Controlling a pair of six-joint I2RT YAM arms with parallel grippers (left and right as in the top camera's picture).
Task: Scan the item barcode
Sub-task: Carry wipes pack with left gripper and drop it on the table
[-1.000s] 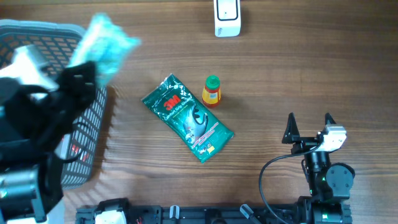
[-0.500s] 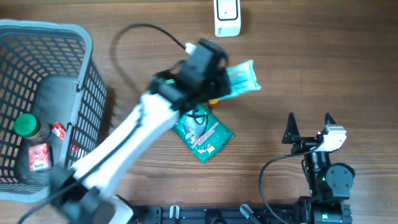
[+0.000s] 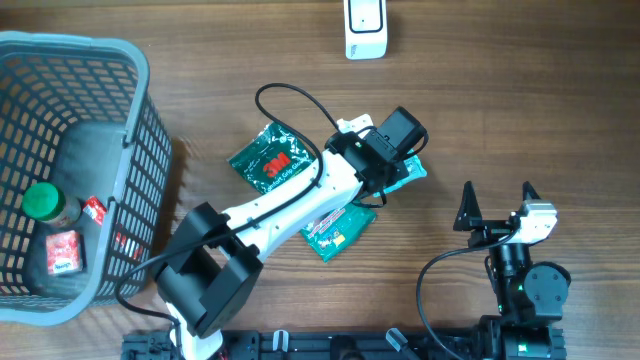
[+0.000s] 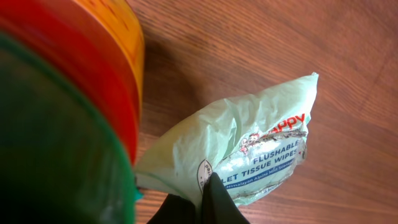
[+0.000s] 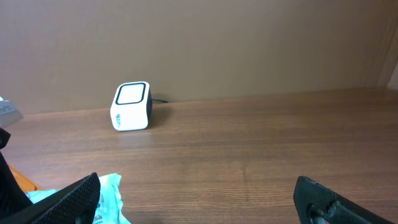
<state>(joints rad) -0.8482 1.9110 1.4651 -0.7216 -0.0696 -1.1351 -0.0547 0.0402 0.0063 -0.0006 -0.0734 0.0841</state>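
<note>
Carrying entry, item one: tissue wipes packet [image 3: 410, 172], pale green, brought within the last second from above the basket [image 3: 75, 45] at the left to mid-table. By my reading the pick is done and presenting it to the scanner [image 3: 365, 28] is what remains. Left gripper [image 4: 200, 200]: jaws pinched tight on the packet's near edge, with the body of the packet reaching out beyond the fingertips; whether it rests on the wood or hangs just over it cannot be told. Neighbours: orange bottle with green cap [image 4: 62, 93] just beside it, 3M packet [image 3: 270, 160] to one side. The scanner stands well apart at the far edge, and no barcode shows on the packet's visible face. Right gripper [image 3: 497, 200]: jaws spread wide, holding nothing.
</note>
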